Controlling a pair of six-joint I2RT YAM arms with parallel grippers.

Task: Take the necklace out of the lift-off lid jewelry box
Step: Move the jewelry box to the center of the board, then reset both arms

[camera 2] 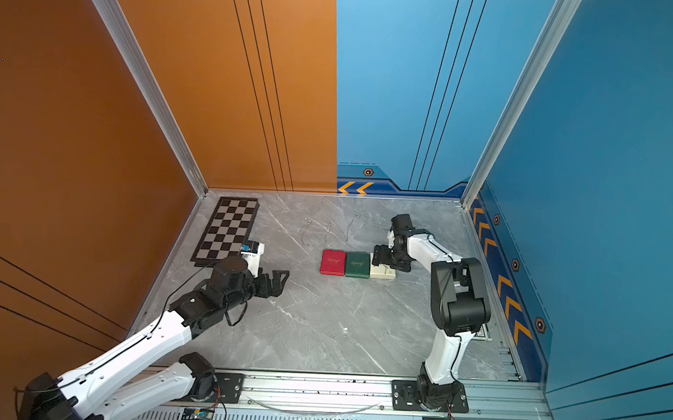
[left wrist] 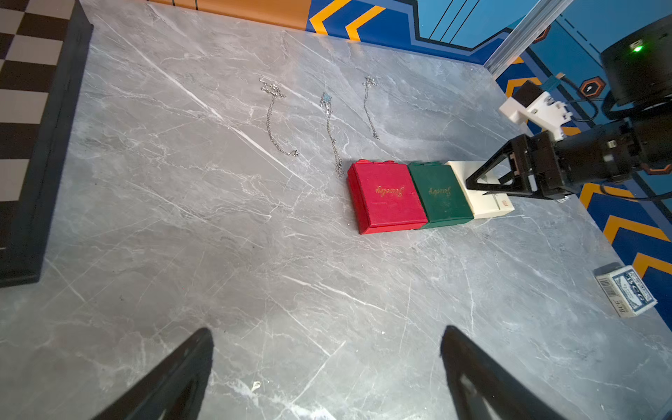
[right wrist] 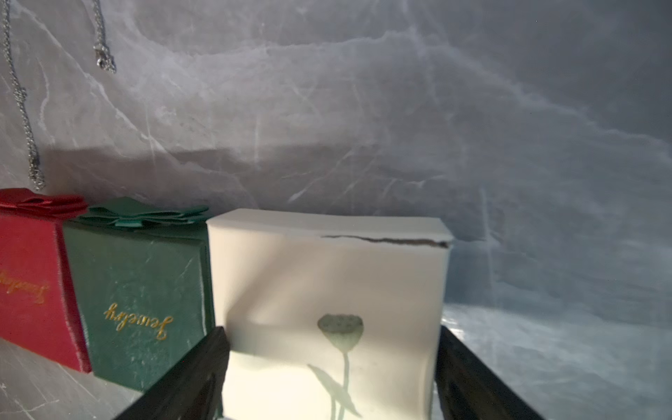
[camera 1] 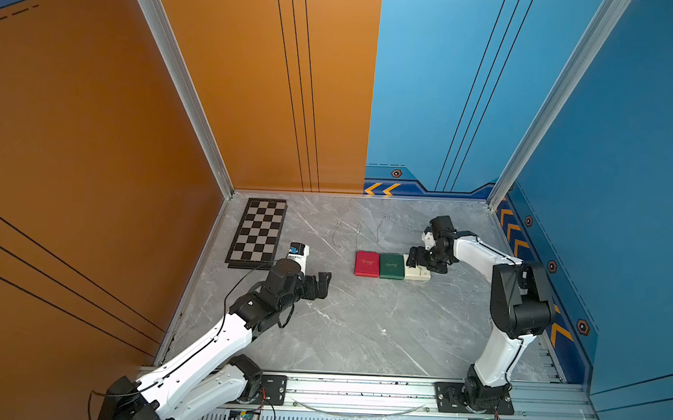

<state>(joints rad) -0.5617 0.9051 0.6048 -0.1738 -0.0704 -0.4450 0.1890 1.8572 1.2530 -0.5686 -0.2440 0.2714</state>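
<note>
right tool [right wrist: 330,330] pinches the sides of the cream box [left wrist: 489,205], which sits at the end of a row on the surface [left wrist: 291,272]. left tool [left wrist: 327,331] hangs spread, well apart. box closed, three necklaces already out on the table. next: open and let go of the box.

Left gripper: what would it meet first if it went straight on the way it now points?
Likely the bare table, since the left gripper looks tilted down; on a flatter path, the red box. Depth is unclear.
</note>
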